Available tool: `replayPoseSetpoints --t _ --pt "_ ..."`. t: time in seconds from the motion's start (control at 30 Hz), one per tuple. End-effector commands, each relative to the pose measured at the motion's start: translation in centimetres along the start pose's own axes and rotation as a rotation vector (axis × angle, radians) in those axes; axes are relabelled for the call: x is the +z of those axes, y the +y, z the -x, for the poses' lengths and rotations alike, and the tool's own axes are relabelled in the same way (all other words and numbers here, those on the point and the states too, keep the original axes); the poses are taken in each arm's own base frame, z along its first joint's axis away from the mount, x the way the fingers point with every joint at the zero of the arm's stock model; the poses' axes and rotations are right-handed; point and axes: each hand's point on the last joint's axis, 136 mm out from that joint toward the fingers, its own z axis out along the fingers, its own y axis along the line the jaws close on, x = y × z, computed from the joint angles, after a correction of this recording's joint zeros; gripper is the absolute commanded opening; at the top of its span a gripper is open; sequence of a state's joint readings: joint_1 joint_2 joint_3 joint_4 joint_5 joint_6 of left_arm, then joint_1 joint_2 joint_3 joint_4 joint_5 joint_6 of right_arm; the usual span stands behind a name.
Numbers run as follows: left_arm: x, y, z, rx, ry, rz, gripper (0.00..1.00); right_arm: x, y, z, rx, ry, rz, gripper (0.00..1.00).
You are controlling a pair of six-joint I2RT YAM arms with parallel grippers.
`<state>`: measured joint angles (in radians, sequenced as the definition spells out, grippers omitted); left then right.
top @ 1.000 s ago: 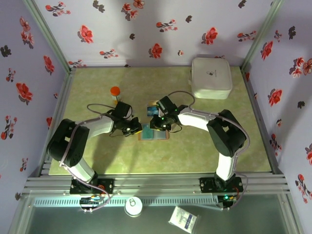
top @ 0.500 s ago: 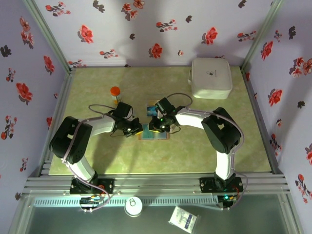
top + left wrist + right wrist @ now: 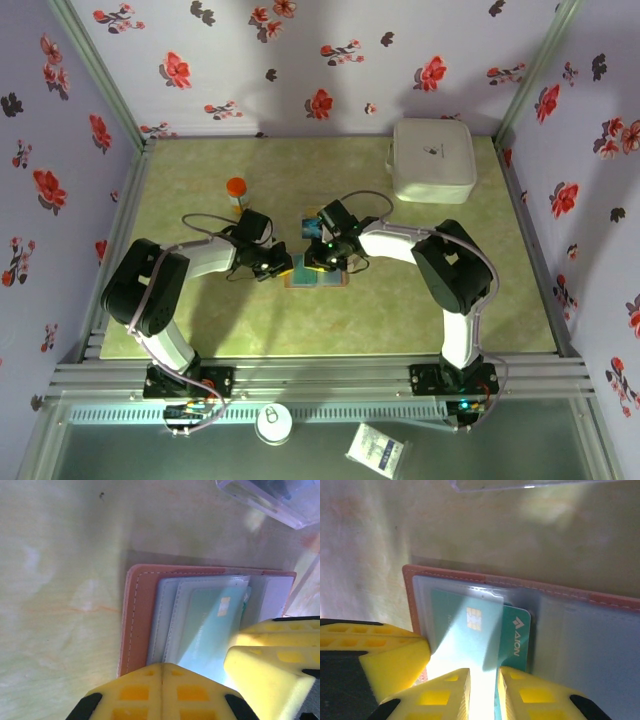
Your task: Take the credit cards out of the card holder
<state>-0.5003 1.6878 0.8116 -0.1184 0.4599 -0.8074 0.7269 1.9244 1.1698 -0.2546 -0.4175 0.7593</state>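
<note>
Left fingers point(image 3: 135, 690) clenched, empty, tips on card holder point(image 3: 137, 610) edge, tabletop point(image 3: 60, 580) underneath. Right fingers point(image 3: 440, 695) barely parted over teal card point(image 3: 465, 630), can't tell if gripping.

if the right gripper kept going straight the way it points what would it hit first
The teal card, lying in a clear sleeve of the card holder, sits directly ahead of the right gripper, whose fingertips look to be at its near edge. How high the gripper is above it is unclear.
</note>
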Motion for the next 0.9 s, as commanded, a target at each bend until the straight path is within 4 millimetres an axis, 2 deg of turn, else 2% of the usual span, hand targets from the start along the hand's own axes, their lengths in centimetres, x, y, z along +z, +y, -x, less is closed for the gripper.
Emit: replayPoseSetpoints --t 0.0,0.3,0.6,0.87 --pt "0.2 1.7 -0.5 -0.010 0.024 0.061 0.01 -0.5 -1.5 -0.5 -0.009 0.005 -0.105 0.24" --pt "-0.8 0.5 0.1 -0.002 0.000 0.043 0.01 -1.2 -0.8 -0.1 -0.024 -0.005 -0.100 0.24" --pt "-1.9 -2.0 0.6 0.024 -0.025 0.005 0.01 -2.8 1.2 0.7 -0.042 -0.075 -0.018 0.25" --pt "-0.4 -3.1 0.0 0.057 0.011 0.017 0.00 -3.1 -0.3 0.5 -0.006 -0.080 -0.038 0.25"
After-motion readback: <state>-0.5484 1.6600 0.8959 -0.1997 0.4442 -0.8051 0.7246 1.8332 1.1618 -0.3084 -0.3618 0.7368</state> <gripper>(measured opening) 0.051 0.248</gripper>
